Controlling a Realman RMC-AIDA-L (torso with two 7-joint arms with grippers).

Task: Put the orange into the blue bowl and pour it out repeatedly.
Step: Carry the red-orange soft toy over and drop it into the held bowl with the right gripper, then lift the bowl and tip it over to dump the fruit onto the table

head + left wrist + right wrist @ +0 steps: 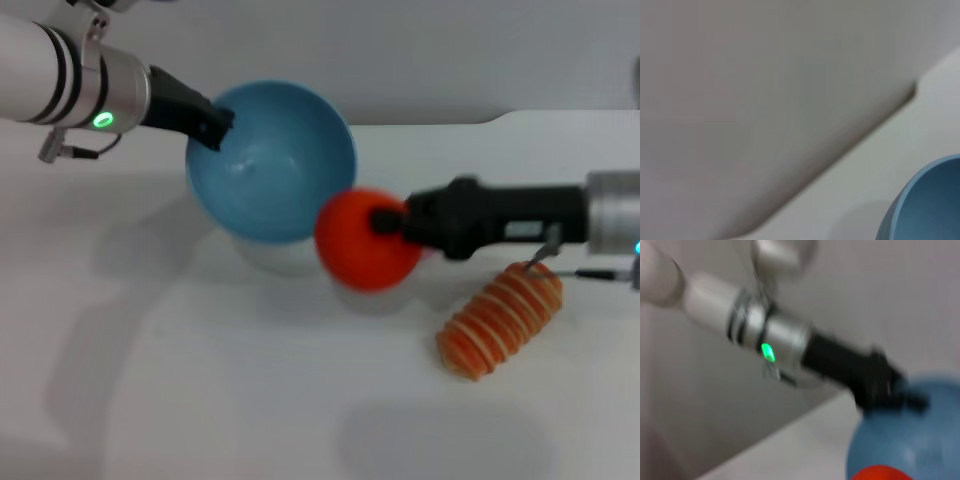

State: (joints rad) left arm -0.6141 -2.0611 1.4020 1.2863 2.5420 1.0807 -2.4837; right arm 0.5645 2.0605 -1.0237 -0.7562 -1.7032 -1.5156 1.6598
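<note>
The blue bowl (275, 165) is held tilted above the table, its opening facing me, and it looks empty. My left gripper (212, 127) is shut on its left rim. My right gripper (385, 222) is shut on the orange (362, 242), a bright red-orange fruit, and holds it in the air just right of and below the bowl's rim. In the right wrist view the left gripper (890, 387) sits on the bowl (905, 440), and the orange's top (880, 473) shows at the frame edge. The left wrist view shows only a part of the bowl (930, 205).
An orange-and-cream striped bread-like piece (500, 320) lies on the white table (200, 380) under my right arm. The table's far edge (500, 118) runs just behind the bowl.
</note>
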